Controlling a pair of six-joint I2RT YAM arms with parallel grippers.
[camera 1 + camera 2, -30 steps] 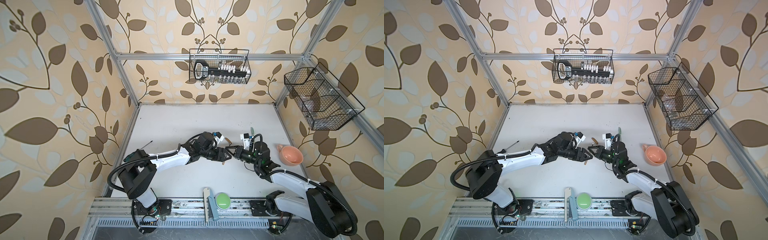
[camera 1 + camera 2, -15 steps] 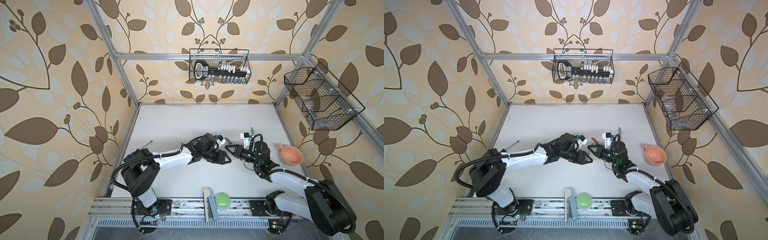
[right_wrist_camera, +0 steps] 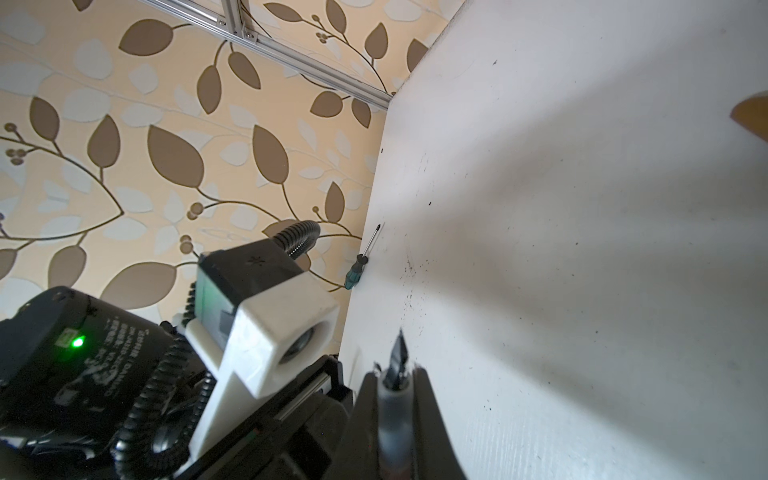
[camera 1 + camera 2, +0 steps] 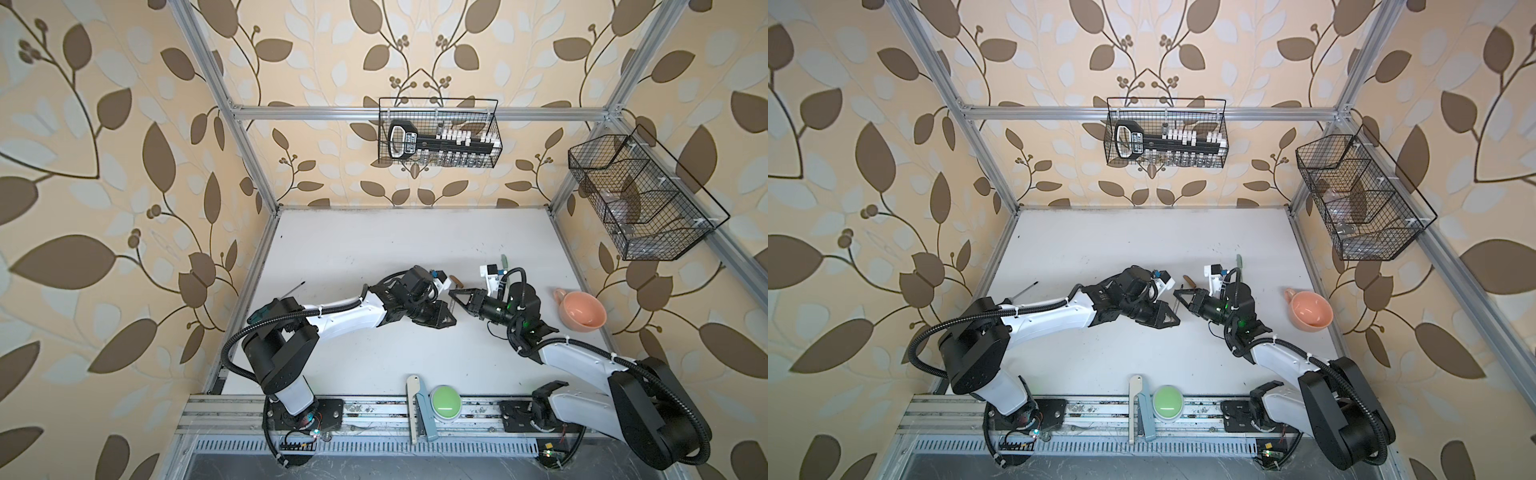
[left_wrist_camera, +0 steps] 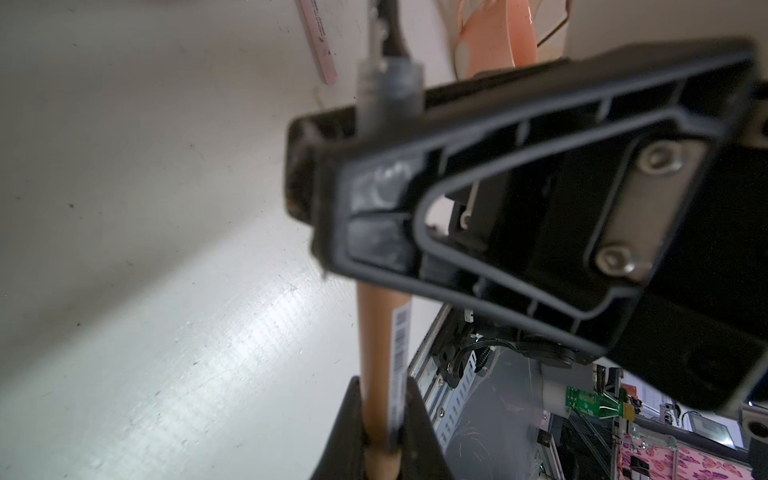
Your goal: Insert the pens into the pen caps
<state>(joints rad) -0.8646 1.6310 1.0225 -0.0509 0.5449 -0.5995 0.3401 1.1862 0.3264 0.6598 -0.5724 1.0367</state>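
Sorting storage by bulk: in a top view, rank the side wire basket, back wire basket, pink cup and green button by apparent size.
Side wire basket
Back wire basket
Pink cup
Green button
Both baskets hang nearer the camera, inflating them.

Right fingers [image 3: 430,411] pinching a pen [image 3: 398,361], dark tip protruding, over white table [image 3: 582,270]; screwdriver [image 3: 356,268] lying at its wallpapered edge

This is a robotics lab cell dressed as a room: leaf-patterned wallpaper panels [image 4: 124,187] set in an aluminium frame [image 4: 316,112], robot arms [image 4: 345,320] mounted on a slotted rail [image 4: 365,411] beside a green push button [image 4: 445,402], wire baskets [image 4: 665,237] hung above a white tabletop [image 4: 374,249].
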